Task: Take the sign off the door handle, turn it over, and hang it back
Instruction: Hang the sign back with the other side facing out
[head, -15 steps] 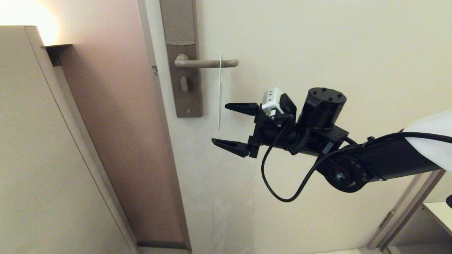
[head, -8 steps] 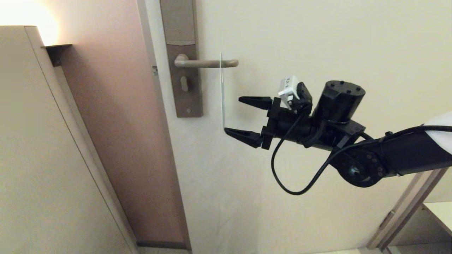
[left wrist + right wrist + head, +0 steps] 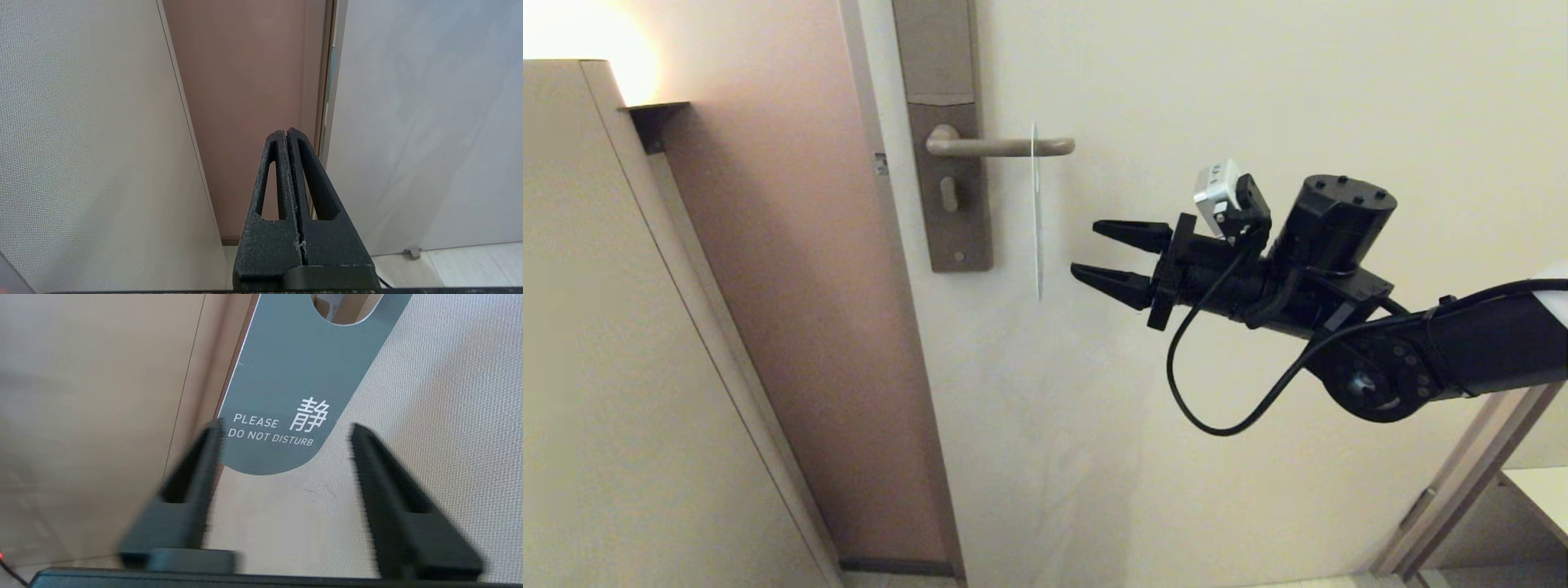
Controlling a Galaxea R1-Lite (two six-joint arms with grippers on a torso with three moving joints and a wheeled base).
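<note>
Sign (image 3: 1036, 214) is seen hanging from the door handle (image 3: 1001, 147), edge-on in the head view, so that it reads there as a thin pale vertical sliver dropping from the lever to a level near the foot of the brown backplate (image 3: 949, 175). The handle is shown as a slim beige-bronze horizontal bar with a rounded free end, mounted on that backplate at the edge of a cream door (image 3: 1258, 98). In the right wrist view the sign's (image 3: 286, 392) grey-blue face is presented: a flat card with a rounded lower end and an oval cut-out near its upper end, printed in white with "PLEASE DO NOT DISTURB" beside a large Chinese character. Its other face cannot be seen.

The right gripper (image 3: 1104, 253) is held level just beside the sign's lower part, on the side of the handle's free end, its tips pointed at the card. Its two black fingers are parted with a clear gap between them, and nothing is gripped; the sign is apart from both tips. The left gripper (image 3: 286, 132) is seen only in its own wrist view, its fingers pressed together on nothing, aimed at a pinkish-brown wall panel (image 3: 245, 81) beside the door's edge.
</note>
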